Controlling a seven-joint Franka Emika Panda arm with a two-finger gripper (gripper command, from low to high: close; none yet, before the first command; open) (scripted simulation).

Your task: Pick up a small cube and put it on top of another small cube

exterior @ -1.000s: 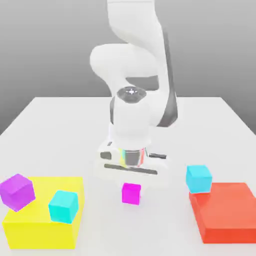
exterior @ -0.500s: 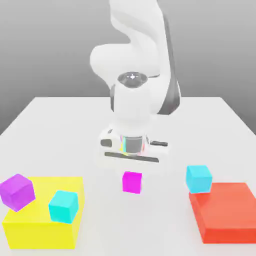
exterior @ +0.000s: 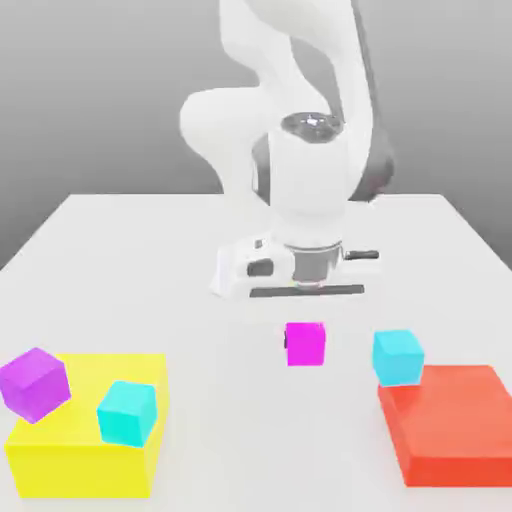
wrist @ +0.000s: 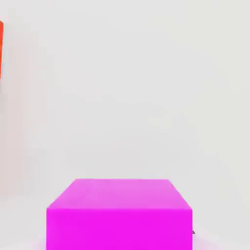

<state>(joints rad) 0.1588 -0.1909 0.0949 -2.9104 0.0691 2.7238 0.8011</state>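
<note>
The small cube point(exterior: 305, 343), bright magenta-pink, hangs just under the white hand, off the white table point(exterior: 200, 250). My gripper point(exterior: 305, 325) is shut on it from above. The cube is held in mid-table, a little toward the exterior view's right. The hand view has the same small cube point(wrist: 119, 215) close up, with the white table behind it. A cyan cube point(exterior: 398, 356) stands a short way off on the exterior view's right, against the back left corner of the red block point(exterior: 455, 425).
A flat yellow block point(exterior: 90, 450) lies at the front on the exterior view's left. It carries a second cyan cube point(exterior: 127, 411), and a larger violet-purple cube point(exterior: 34, 383) sits at its left corner. The red block's edge point(wrist: 1, 44) shows in the hand view.
The hand has risen and swung toward the exterior view's right, carrying the small cube up off the table and closer to the cyan cube by the red block.
</note>
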